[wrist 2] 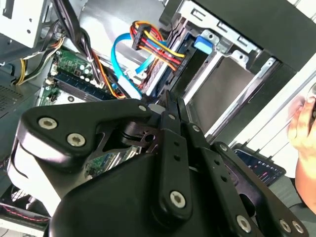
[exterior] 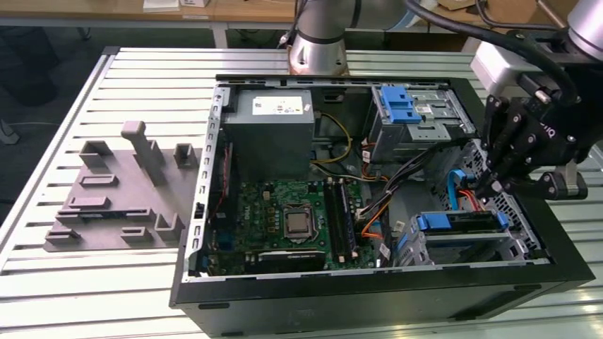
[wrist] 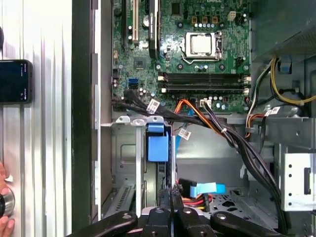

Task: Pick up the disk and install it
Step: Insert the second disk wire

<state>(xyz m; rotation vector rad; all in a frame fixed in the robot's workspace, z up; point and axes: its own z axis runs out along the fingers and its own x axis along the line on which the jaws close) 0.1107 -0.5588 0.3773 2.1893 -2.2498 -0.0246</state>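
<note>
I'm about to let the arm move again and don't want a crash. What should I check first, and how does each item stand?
1. Gripper empty: ok, shut with nothing between the fingers.
2. Disk fully seated: cannot tell; it lies in the lower bay, just below the gripper.
3. Blue cable away from the fingers: not ok, it runs close beside them.
4. Person's hand away from the computer case: not ok, it is close beside it.
5. Computer case open: ok.
</note>
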